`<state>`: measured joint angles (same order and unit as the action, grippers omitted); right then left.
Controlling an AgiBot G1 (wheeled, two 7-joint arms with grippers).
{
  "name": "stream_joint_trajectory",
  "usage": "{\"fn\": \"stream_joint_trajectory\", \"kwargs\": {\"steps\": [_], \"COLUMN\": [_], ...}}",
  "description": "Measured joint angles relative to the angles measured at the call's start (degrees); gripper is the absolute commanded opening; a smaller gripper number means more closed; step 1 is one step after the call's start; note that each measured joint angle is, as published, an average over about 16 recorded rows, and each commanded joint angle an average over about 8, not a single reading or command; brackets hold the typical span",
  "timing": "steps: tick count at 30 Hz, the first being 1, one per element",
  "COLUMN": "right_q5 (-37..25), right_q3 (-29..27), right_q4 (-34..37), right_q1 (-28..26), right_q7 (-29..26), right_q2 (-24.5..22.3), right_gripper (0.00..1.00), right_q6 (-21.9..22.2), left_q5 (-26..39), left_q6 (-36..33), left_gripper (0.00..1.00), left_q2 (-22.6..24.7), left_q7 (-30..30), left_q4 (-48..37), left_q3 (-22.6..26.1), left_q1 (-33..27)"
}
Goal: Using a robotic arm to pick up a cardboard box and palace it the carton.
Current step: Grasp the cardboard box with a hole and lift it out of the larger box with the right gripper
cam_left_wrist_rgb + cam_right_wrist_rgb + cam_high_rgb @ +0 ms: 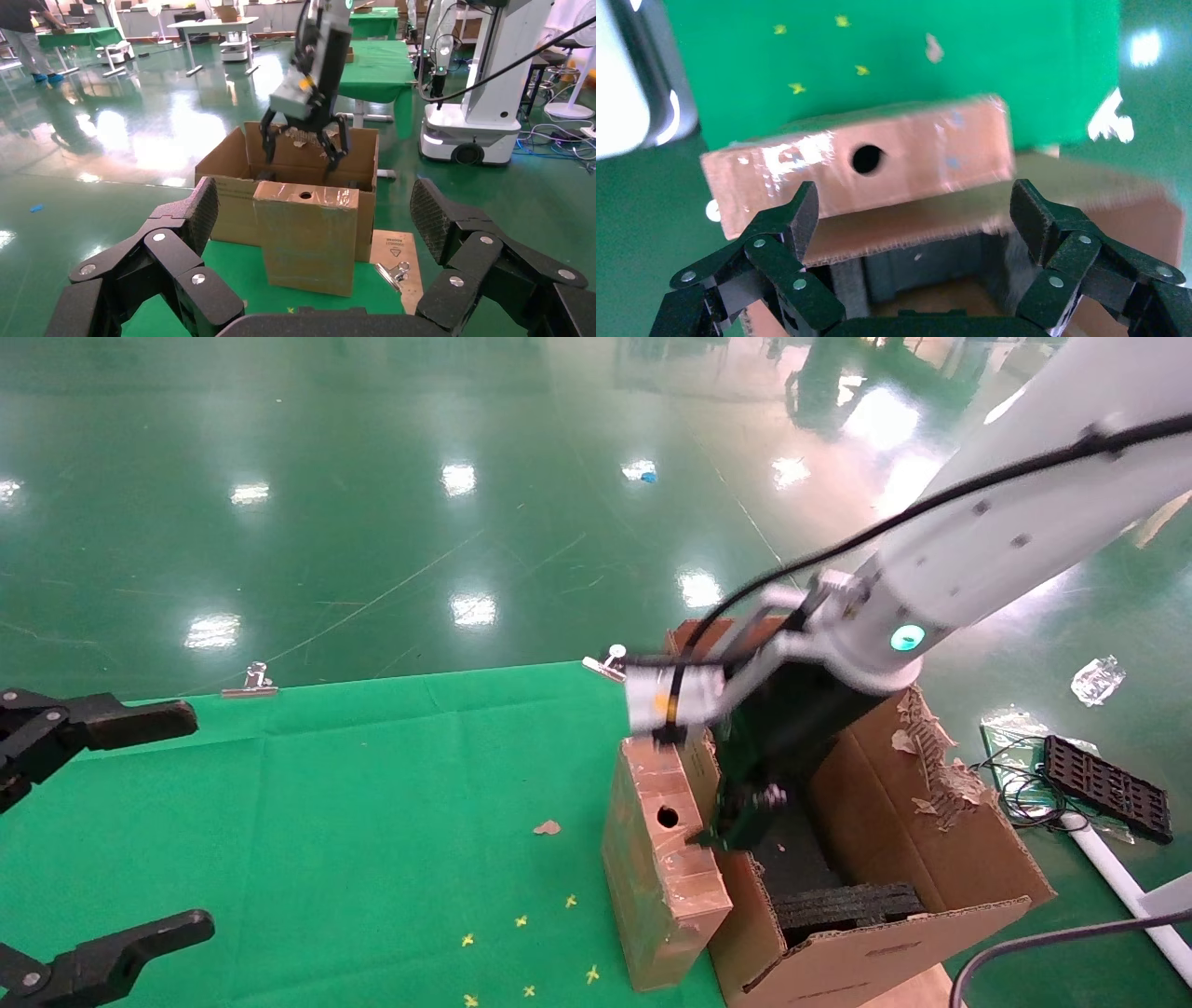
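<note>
The small cardboard box (661, 868) stands on end on the green cloth, its round hole facing up, against the outer wall of the big carton (941, 859). My right gripper (745, 817) on the white arm (978, 551) hangs open over the carton's mouth, just beyond the box, holding nothing. In the right wrist view its open fingers (800, 210) frame the carton's wall edge (891, 228), with the cardboard box (926, 154) behind it and black foam below. My left gripper (200, 820) stays open at the table's left. The left wrist view faces the cardboard box (309, 239), the carton (228, 165) and the right gripper (302, 144).
Binder clips (250, 680) (605, 663) hold the cloth's far edge. A cardboard scrap (548, 827) and yellow marks lie on the cloth. The carton's right flap (931, 756) is torn ragged. A black tray (1108, 789) and cables lie on the floor at right. Another robot (478, 91) stands beyond.
</note>
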<state>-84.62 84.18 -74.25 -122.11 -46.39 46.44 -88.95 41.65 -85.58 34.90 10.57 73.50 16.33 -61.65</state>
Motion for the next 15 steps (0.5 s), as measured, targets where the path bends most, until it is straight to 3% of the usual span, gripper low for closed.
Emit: {"fn": "stream_joint_trajectory", "kwargs": {"steps": [9,15], "right_q5": [4.71,7.83], "right_q3": [2.76,3.79], "right_q4": [9.42,15.66], "right_q1": [-0.9,-0.07], "right_q7": [-16.81,-22.42], "right_q2": [1.96,3.25], "right_gripper": [1.0,1.0], "right_q6": [-0.91,-0.21], "left_q5": [-0.02,-0.04], "left_q6": [0.02,0.03], "left_gripper": [1.0,1.0], "left_q2": [-0.01,-0.02], "left_q7": [-0.02,-0.03], "left_q4": [0.0,0.0], "left_q3": [0.04,0.06], "left_q1": [-0.01,-0.01]}}
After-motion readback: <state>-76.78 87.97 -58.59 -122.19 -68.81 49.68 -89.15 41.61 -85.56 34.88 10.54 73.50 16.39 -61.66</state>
